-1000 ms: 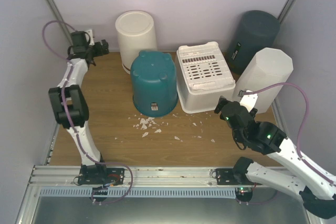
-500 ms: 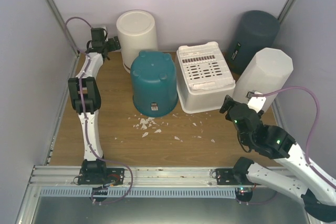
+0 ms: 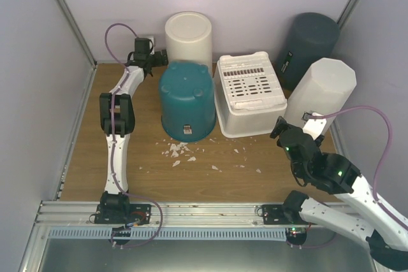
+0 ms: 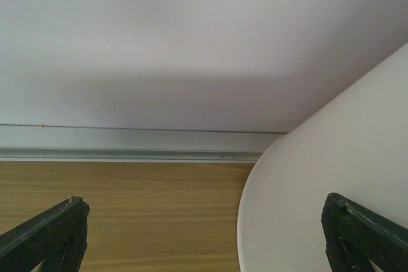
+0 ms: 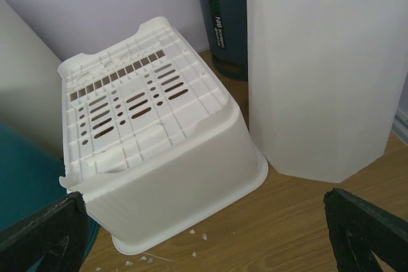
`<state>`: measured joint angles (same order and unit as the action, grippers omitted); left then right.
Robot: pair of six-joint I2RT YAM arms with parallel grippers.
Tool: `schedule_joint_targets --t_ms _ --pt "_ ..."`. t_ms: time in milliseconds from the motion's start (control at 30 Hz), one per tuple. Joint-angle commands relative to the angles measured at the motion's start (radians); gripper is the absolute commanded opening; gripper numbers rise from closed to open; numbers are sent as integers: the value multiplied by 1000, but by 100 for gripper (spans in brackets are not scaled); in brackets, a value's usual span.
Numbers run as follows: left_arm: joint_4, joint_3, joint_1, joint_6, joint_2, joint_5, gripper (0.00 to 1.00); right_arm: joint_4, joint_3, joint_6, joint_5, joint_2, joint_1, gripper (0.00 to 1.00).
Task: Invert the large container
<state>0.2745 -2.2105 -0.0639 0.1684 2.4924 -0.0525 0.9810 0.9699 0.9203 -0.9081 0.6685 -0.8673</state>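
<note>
L claw is stretched to the back-left of the desk, fingers wide apart & gripping nothing, just beside the white round bin. In the wrist view the bin's curved wall sits behind the R finger, so the claw looks lined up to catch or tip that wall. That's prob. the large container meant, tho I can't be sure. The bin stands by the back wall, closed end up as far as I can tell. Just in front sits a teal bin, base-up, w/ white chips scattered near it. Next is a white slotted crate, also base-up, packed betw. the teal bin & 2 R-side bins: a dark grey bin in the corner and a white octagonal bin in front of it. R claw hovers near the crate's corner, fingers apart & empty, prob. parked so the L arm has room.
</note>
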Motion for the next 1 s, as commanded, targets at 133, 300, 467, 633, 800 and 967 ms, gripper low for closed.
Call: schedule_joint_targets --t_ms 133,300,467,633,800,967 --pt "-38 -43 -46 18 25 -54 99 4 -21 3 -47 -8 3 100" --pt "-45 -43 -71 3 20 -60 99 -167 -88 -192 29 34 4 100" --pt "-42 -81 -99 -25 41 -61 99 -250 -132 -265 94 238 19 100" --pt "-31 -95 -111 -10 47 -65 99 -350 -152 -296 150 489 97 100" --pt "10 -72 -99 -21 23 -40 99 -503 -157 -383 248 585 177 100" --pt "-1 51 -34 12 -53 -17 99 -572 -158 -481 304 651 232 100"
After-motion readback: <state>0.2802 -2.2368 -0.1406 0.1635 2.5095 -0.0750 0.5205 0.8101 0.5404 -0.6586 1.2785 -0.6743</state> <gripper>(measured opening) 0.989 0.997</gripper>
